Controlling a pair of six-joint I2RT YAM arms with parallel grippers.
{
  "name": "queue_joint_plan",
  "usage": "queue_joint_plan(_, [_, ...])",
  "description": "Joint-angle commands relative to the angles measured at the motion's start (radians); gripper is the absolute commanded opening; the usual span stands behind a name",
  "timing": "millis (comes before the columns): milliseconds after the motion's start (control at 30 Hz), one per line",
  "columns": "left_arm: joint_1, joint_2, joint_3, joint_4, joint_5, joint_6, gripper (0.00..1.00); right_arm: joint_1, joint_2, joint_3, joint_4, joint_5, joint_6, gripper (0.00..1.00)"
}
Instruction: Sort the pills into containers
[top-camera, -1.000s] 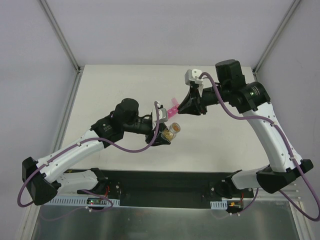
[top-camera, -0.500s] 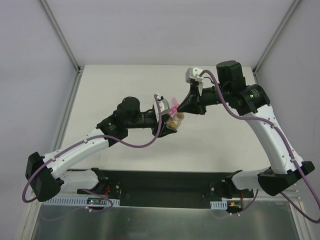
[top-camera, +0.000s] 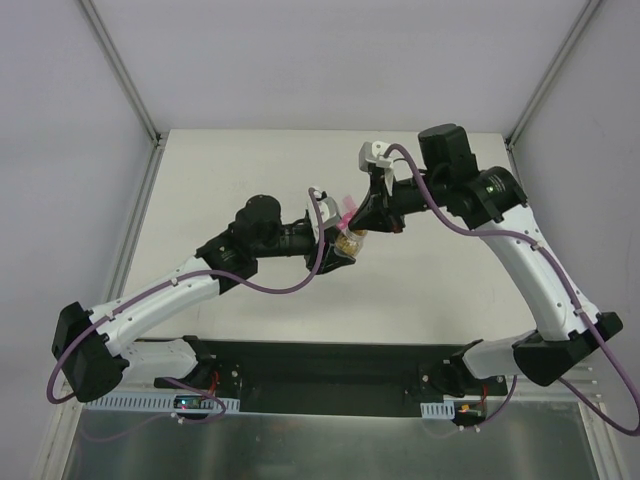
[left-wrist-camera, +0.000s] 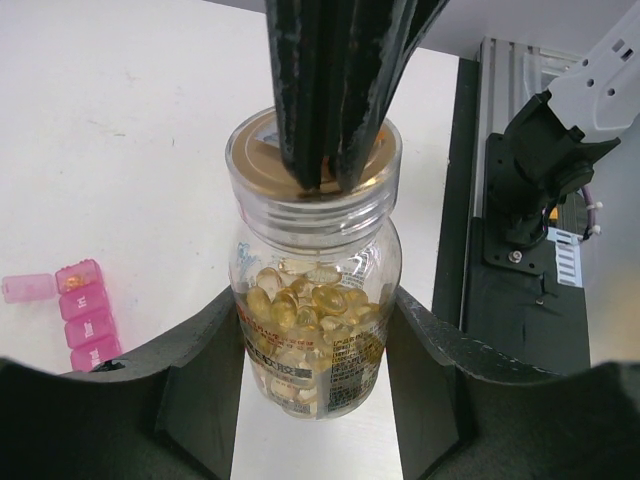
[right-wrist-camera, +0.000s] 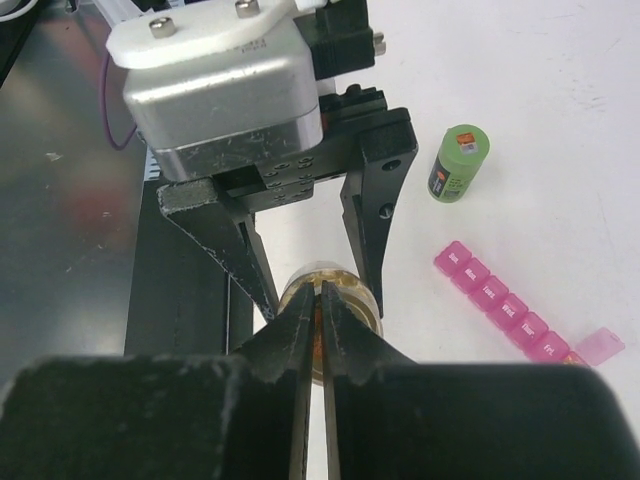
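Observation:
My left gripper (left-wrist-camera: 315, 352) is shut on the lower body of a small clear bottle (left-wrist-camera: 315, 215) and holds it upright above the table. The amber pills (left-wrist-camera: 308, 298) fill its lower half. My right gripper (right-wrist-camera: 320, 296) comes down from above, shut, with its fingertips (left-wrist-camera: 325, 180) together at the bottle's open mouth. A thin amber sliver shows in the slit between them; I cannot tell if a pill is pinched. In the top view the two grippers meet at the bottle (top-camera: 349, 242). The pink containers (right-wrist-camera: 497, 298) lie in a row on the table, the end lid (right-wrist-camera: 598, 345) flipped open.
A green bottle with a green cap (right-wrist-camera: 458, 162) stands on the table beyond the pink row. The pink organizer (left-wrist-camera: 85, 318) sits to the left below the held bottle. The black base rail (left-wrist-camera: 530, 200) runs along the table's near edge.
My right gripper has closed at the bottle's mouth. The left arm swung the bottle up and right toward it, then held still.

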Motion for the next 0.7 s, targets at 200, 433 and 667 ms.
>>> queue_joint_plan(200, [0.012,-0.048,-0.041,0.135,0.005,-0.042,0.10,0.029,0.042,0.055,-0.051,0.020,-0.015,0.09])
queue_joint_plan(433, [0.018,-0.072,-0.064,0.149,0.005,-0.049,0.10,-0.003,0.022,0.134,-0.058,0.004,-0.006,0.13])
queue_joint_plan(667, [0.029,-0.089,-0.088,0.182,0.019,-0.083,0.10,-0.025,-0.012,0.160,-0.060,-0.026,-0.012,0.34])
